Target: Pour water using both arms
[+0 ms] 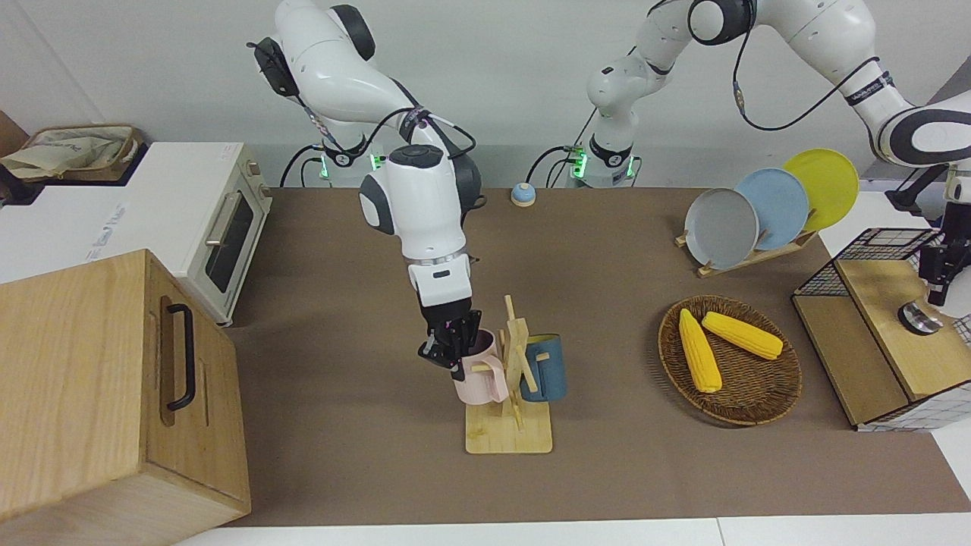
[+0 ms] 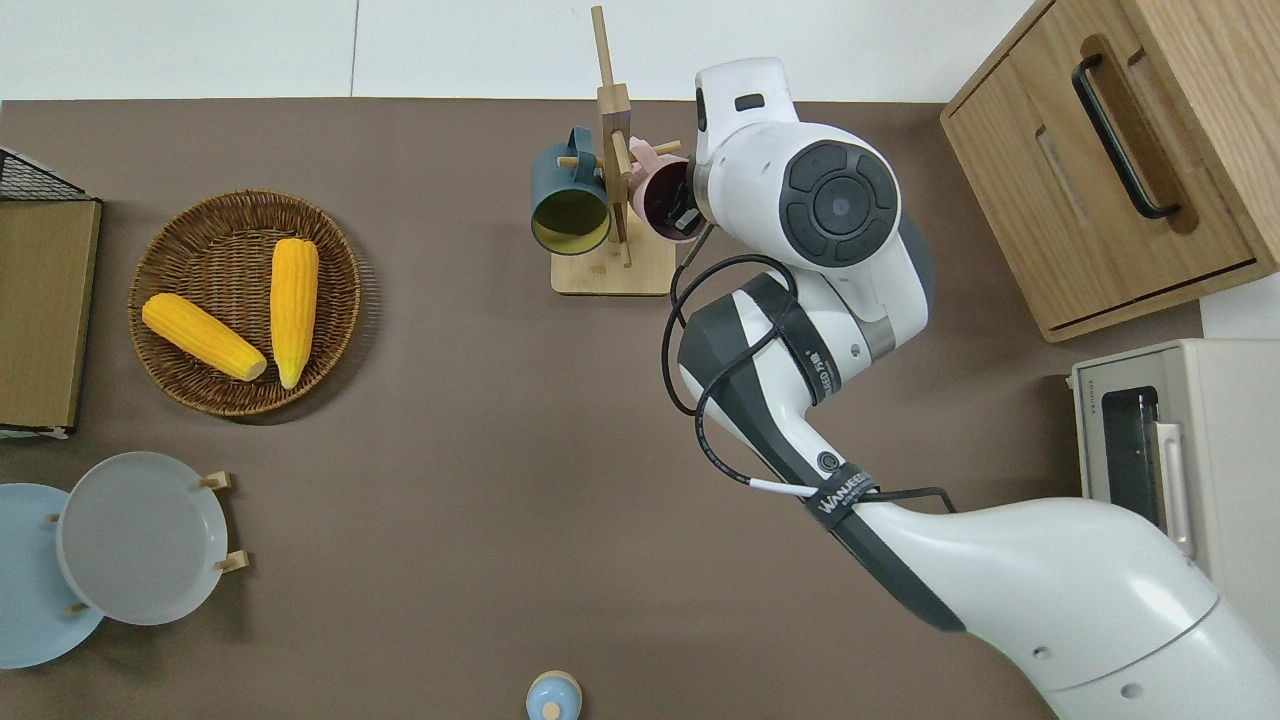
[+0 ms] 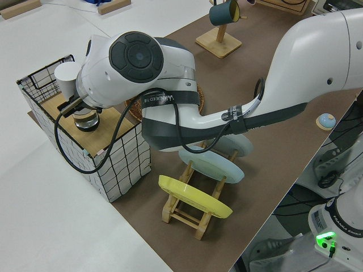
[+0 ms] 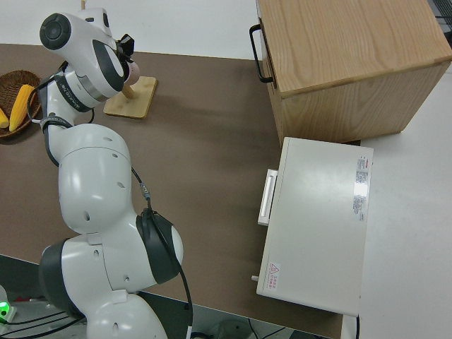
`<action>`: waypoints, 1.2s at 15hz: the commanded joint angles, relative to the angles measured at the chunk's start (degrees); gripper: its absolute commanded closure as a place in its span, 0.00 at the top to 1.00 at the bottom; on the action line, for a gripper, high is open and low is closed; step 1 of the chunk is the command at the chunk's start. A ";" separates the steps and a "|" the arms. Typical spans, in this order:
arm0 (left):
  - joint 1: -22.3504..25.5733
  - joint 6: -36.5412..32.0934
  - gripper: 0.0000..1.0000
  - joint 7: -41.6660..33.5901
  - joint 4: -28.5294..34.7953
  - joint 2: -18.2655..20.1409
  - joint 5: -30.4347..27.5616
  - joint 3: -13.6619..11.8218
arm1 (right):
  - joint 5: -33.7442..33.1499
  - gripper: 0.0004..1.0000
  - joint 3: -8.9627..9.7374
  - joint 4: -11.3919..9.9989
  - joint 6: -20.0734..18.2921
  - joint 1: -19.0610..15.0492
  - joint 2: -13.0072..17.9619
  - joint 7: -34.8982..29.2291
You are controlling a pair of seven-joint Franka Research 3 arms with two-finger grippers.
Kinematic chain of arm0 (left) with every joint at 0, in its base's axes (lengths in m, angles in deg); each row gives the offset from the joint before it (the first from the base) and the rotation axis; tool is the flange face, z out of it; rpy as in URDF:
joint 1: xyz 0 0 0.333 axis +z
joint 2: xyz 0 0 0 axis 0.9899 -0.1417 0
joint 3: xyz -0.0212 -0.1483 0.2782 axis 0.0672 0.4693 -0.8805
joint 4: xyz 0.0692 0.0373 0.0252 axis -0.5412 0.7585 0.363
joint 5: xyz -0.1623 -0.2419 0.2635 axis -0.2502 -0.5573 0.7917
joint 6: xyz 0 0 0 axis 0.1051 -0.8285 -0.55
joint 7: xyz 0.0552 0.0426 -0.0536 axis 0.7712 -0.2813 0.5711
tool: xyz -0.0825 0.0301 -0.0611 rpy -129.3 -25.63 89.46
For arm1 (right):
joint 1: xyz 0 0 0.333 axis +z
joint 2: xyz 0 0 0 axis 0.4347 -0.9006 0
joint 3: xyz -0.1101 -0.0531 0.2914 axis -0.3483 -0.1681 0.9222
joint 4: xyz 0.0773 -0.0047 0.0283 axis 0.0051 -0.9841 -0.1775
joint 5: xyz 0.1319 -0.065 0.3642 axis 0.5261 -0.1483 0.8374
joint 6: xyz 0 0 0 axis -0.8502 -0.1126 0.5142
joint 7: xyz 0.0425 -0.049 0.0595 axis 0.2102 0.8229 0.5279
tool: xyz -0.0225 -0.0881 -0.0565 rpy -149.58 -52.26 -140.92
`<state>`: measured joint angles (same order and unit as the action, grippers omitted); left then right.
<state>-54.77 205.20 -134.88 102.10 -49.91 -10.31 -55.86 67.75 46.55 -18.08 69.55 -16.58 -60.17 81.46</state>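
Two mugs are hung on the rack (image 1: 510,425): the pink mug (image 1: 479,379) is clasped at its rim by the right gripper (image 1: 455,350), beside the blue mug (image 1: 545,367). The left gripper (image 1: 939,282) is held at an object on top of the wire basket; its jaw state cannot be told.

"wanjeed" on a black cable strap (image 2: 838,496) around the right arm (image 2: 1000,570); "FRANKA EMIKA" on an arm base.

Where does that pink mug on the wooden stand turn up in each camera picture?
Front: pink mug low centre, on the wooden stand.
Overhead: top centre, right gripper reaching into it.
Left side: not visible.
Right side: top left, partly hidden by the arm.
Shared landmark: the blue mug beside it.
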 commanded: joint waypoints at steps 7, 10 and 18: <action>-0.10 0.50 0.00 0.04 -1.39 -0.71 -0.96 0.09 | -0.78 0.05 -0.24 0.68 -0.63 0.13 -0.28 -1.71; -0.10 -0.64 0.00 1.44 -2.97 -0.36 -0.43 -0.08 | -0.78 0.04 -0.42 0.68 -0.80 0.14 -0.28 -3.37; -0.01 -5.55 0.00 4.60 -6.13 0.08 2.37 -0.88 | -0.69 0.04 -0.33 0.77 -2.91 0.14 0.59 -5.05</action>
<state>-54.78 203.47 -133.47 100.44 -49.97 -10.19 -56.04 67.75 46.20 -17.85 68.42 -16.53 -60.09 78.73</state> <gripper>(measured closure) 0.366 0.947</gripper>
